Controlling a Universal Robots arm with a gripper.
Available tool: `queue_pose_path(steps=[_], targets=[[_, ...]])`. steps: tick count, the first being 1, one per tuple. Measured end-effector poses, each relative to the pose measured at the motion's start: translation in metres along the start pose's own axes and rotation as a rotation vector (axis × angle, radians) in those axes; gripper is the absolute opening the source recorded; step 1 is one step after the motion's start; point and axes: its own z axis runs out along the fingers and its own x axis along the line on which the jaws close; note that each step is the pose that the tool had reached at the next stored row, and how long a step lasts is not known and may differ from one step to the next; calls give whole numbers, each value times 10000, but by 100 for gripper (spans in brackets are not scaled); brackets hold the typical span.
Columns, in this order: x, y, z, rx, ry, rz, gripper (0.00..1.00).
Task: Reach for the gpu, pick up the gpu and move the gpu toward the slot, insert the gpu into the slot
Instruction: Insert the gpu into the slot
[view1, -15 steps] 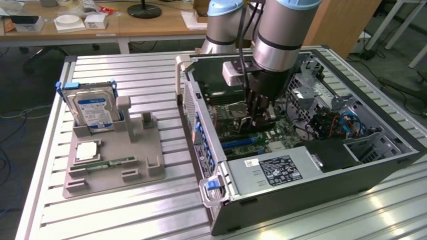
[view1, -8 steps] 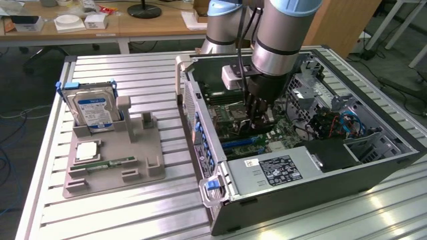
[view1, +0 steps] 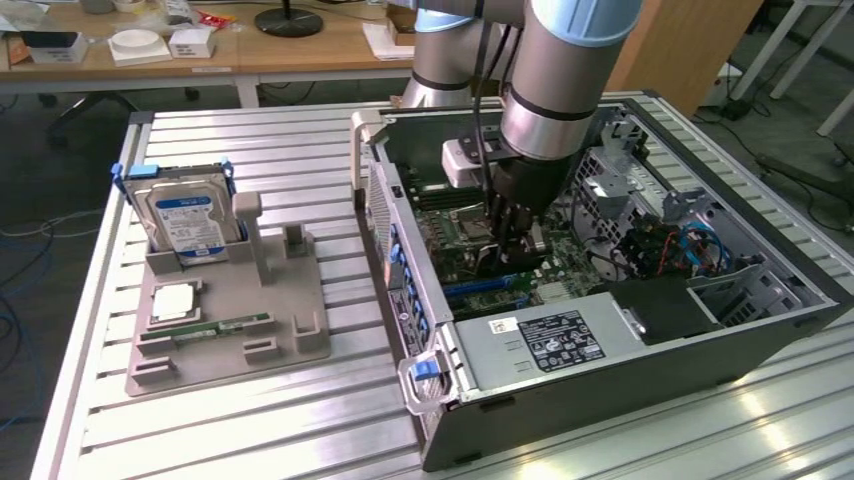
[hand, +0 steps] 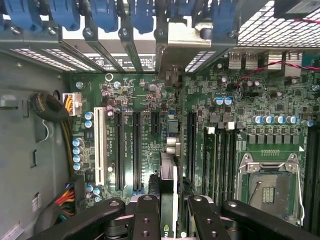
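Slatted metal table (view1: 294, 400) carries an open PC case (view1: 641, 350), lying on its side, side panel off, at about 3 o'clock in the exterior view. The arm (view1: 561, 90) drops in from 12 o'clock, its upper part cut off by the frame edge, and its bulk hides much of the case's middle. Motherboard (hand: 150, 125) fills the case floor; in the wrist view the long expansion slots run in parallel, one white, the others black, with the empty CPU socket (hand: 270, 187) off to one side. Grey fixture tray (view1: 227, 320) sits at 9 o'clock in the exterior view, well apart from the case, holding an upright hard drive (view1: 190, 225) with a blue-white label and a small green memory stick (view1: 220, 327) lying flat. The gripper (hand: 167, 205) is down inside the case, just above the board. Its jaws are partly closed, pinching the gpu (hand: 167, 192), seen edge-on as a thin pale strip between the black fingers (hand: 146, 215). The card stands upright over the slots near the rear bracket openings; whether its lower edge touches a slot is hidden by the fingers. In the exterior view the card itself is hard to make out below the wrist.
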Motion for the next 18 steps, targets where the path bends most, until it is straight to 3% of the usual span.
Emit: queue_pose_path(steps=[18], targets=[[-3, 32, 71, -17, 9, 3, 26]])
